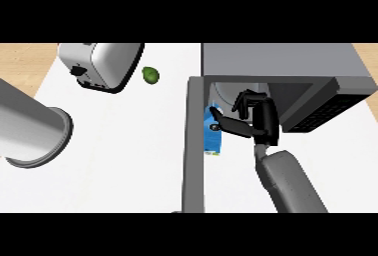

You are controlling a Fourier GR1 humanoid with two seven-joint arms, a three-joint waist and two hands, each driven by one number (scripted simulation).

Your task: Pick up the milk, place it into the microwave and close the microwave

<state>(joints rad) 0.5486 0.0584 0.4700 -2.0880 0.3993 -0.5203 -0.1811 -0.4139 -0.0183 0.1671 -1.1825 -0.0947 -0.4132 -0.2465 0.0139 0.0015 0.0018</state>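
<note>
Silver toaster [103, 64] upper left on white counter [111, 165]; green avocado [150, 75] just beside; grey cylinder [29, 127] at left edge.

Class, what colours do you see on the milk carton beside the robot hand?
Blue and white; the milk carton shows best in the head view, just left of the right robot hand.

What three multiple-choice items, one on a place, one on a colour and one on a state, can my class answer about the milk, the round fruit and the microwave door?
1. Where is the milk carton?
A. at the microwave's opening
B. beside the toaster
C. inside the pot

2. What colour is the round fruit?
A. red
B. green
C. yellow

3. The microwave door is
A. shut
B. open
C. missing

Answers: 1 A, it sits by the right hand at the opening. 2 B, it looks green. 3 B, it swings out.
</note>
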